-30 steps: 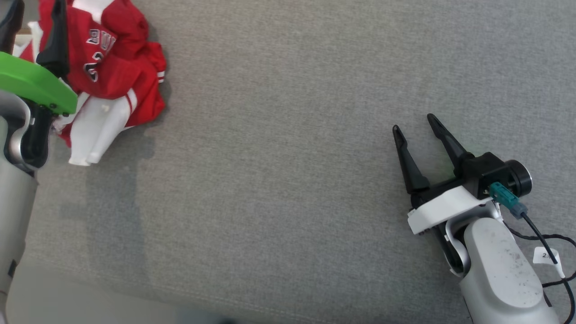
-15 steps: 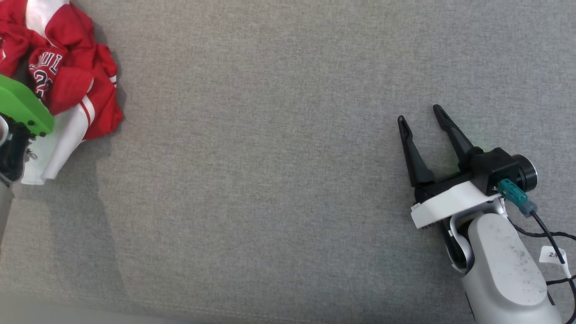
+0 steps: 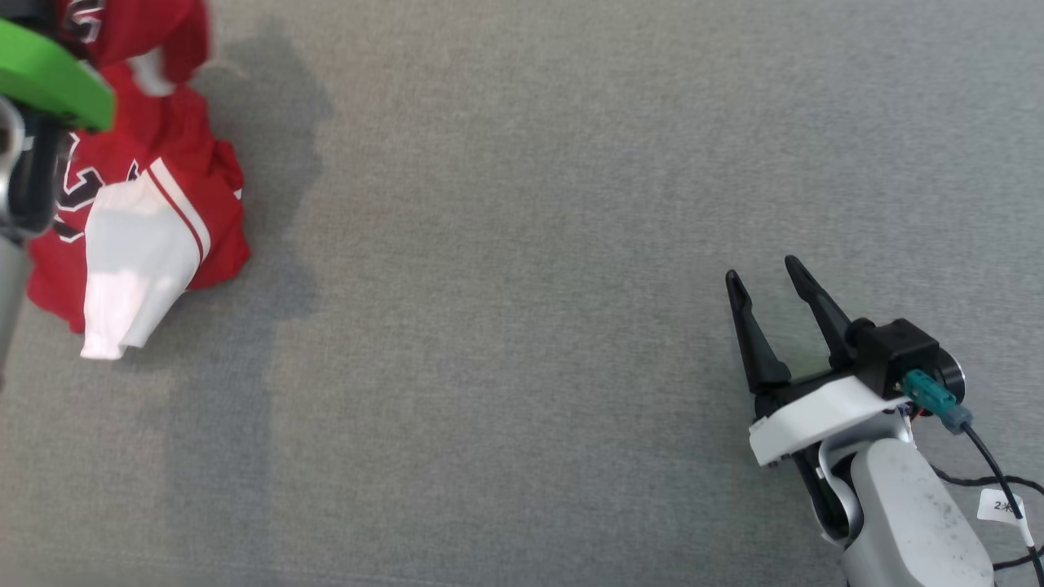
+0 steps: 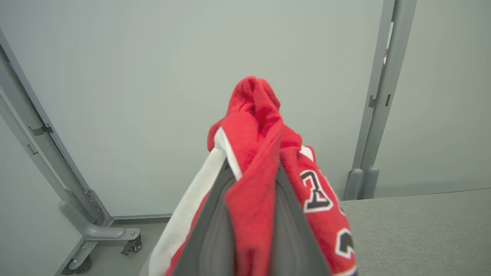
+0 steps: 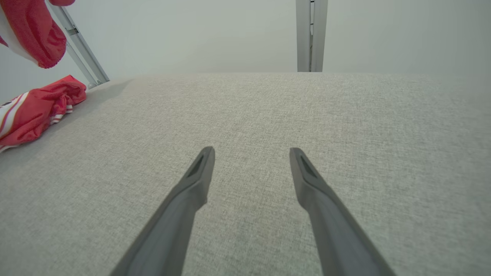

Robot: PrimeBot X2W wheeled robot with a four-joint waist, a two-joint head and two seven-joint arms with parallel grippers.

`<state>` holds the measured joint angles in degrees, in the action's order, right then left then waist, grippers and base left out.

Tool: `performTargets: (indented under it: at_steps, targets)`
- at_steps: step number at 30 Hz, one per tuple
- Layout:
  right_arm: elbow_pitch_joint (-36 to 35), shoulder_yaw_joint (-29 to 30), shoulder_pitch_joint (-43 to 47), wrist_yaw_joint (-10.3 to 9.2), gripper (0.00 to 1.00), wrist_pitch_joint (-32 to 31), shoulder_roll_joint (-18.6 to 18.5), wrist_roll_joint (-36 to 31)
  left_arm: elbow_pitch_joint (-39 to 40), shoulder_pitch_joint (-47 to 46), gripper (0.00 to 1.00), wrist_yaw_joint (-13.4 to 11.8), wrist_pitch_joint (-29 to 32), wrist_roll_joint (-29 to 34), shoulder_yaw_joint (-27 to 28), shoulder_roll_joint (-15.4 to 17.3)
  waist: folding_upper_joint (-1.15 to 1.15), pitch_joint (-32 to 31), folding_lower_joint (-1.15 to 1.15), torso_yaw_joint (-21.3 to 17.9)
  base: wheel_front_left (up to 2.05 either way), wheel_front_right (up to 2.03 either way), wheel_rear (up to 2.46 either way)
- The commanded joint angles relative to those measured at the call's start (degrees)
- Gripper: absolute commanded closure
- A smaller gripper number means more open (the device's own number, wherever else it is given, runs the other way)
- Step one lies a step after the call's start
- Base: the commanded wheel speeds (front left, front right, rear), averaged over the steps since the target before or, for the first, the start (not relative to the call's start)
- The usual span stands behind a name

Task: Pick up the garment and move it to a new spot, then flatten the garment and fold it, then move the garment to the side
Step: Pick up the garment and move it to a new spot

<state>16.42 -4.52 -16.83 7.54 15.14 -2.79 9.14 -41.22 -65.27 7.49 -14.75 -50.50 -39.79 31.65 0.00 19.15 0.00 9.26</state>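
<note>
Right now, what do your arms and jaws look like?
My right arm is pale grey and rounded, speckled with dark spots. Its jaws are two long, thin black prongs on a white bracket. A teal plug feeds a black cable carrying a small white tag. My left arm has a bright green cover over black and silver parts.

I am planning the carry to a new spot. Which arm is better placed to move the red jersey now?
Left. The left pincer is shut on the red jersey, with part of it lifted. The right pincer is open over the grey table, apart from it.
</note>
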Motion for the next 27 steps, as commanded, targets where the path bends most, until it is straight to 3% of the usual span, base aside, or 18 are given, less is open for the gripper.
performTargets:
  at_steps: [1,11,20,21,22,27]
  targets:
    - [-0.02,0.09,1.28,-0.1,0.0,0.02,-0.24,0.69,1.83,-0.83,1.0,0.0,-0.39,0.25,-0.01,-0.97,0.0,-3.59,0.0,-3.18,0.0,0.0,0.0]
    - [-0.9,0.03,4.23,-0.1,0.0,0.03,-0.21,2.41,15.43,6.95,1.0,-1.45,-0.45,-0.43,-1.1,-11.19,0.0,-6.56,0.0,-12.96,0.0,0.0,0.0]
    - [-1.21,0.04,5.06,-0.1,0.0,0.03,-0.21,3.13,13.66,17.63,1.0,-2.48,-0.41,0.36,-2.78,-20.04,0.0,-6.21,0.0,-20.62,0.0,0.0,0.0]
    - [-1.23,0.17,5.3,-0.1,0.0,0.03,-0.2,3.13,12.77,19.14,0.37,-2.6,-0.41,1.06,-2.74,-20.57,0.0,-6.28,0.0,-20.94,0.0,0.0,0.0]
    - [-1.26,0.32,5.5,-0.1,0.0,0.03,-0.2,3.09,12.12,20.2,0.0,-2.74,-0.41,1.97,-2.54,-20.82,0.0,-6.31,0.0,-21.09,0.0,0.0,0.0]
    - [-1.16,1.23,6.01,-0.1,0.0,0.03,-0.2,2.93,9.89,27.57,0.0,-4.6,-0.41,8.59,2.44,-20.73,0.0,-7.28,0.0,-20.6,0.0,0.0,0.0]
